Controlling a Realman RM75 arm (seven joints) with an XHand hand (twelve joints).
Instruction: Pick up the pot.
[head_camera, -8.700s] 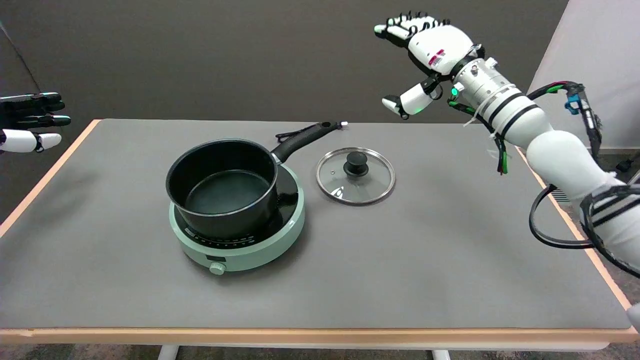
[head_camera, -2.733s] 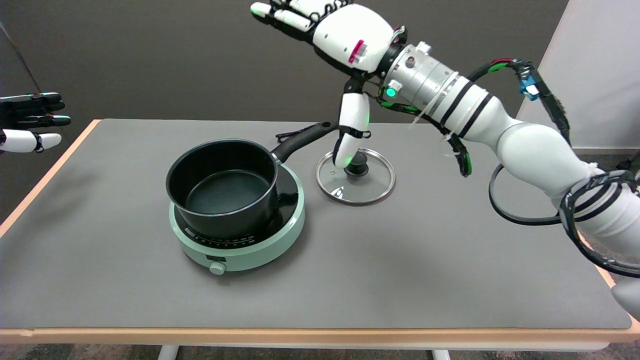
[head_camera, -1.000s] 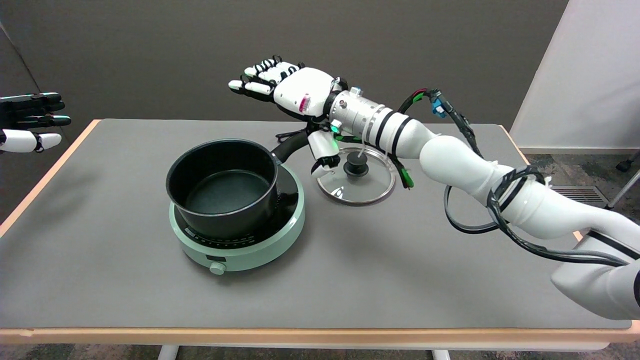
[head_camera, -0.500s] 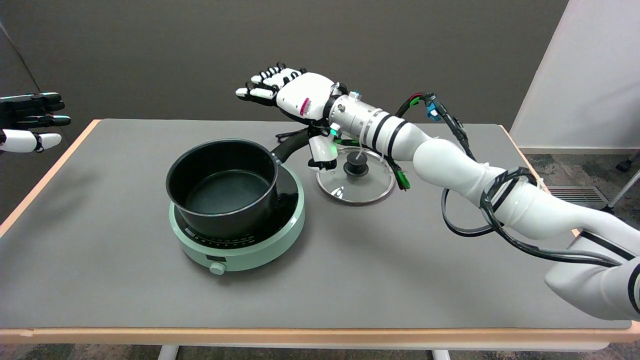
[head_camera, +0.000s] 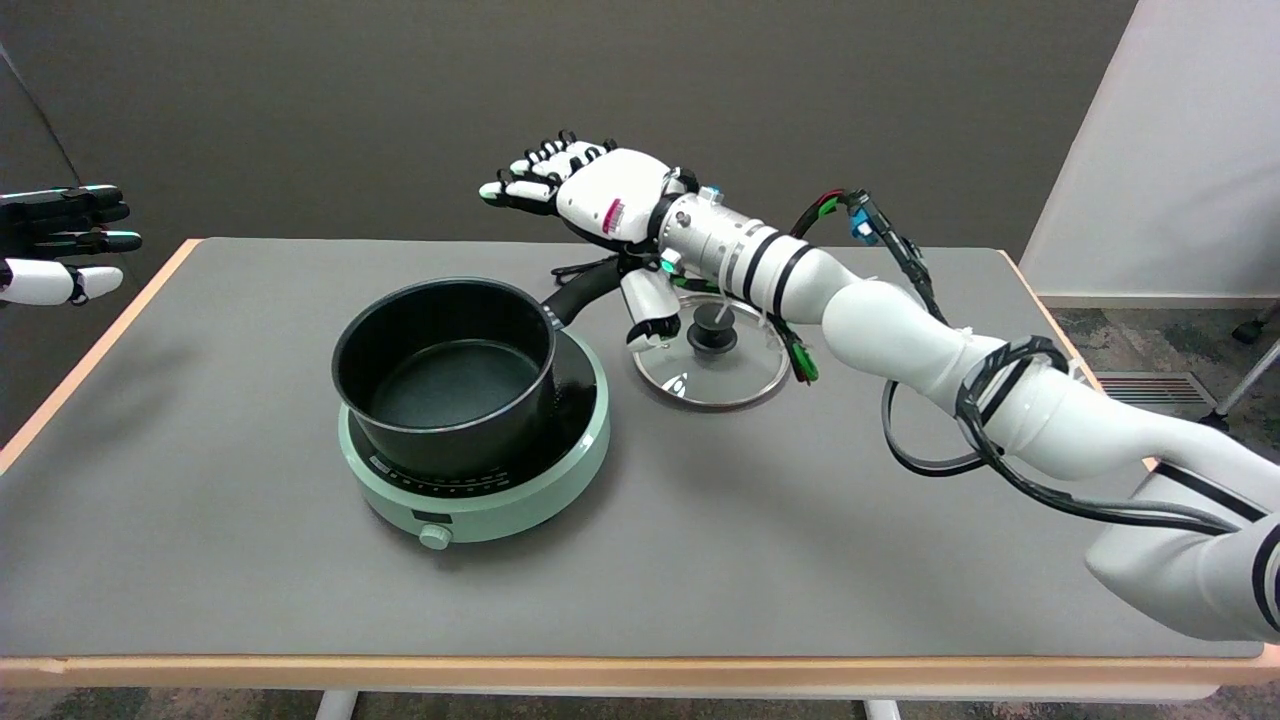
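Your right hand (head_camera: 600, 190) hangs spread and empty above the far end of the pot's handle (head_camera: 590, 285) — fingers splayed toward the left, thumb (head_camera: 648, 312) drooping beside the handle without closing on it. Against half a second ago it has crept slightly rightward and the thumb has dipped a touch lower; nearly nine seconds back the hand was high at the upper right, well away from everything. The black pot (head_camera: 445, 375) sits unmoved on the green induction cooker (head_camera: 480, 480), handle pointing to the far right. The glass lid (head_camera: 712, 352) lies flat on the table (head_camera: 800, 540) just beside the cooker — same spot as earlier.
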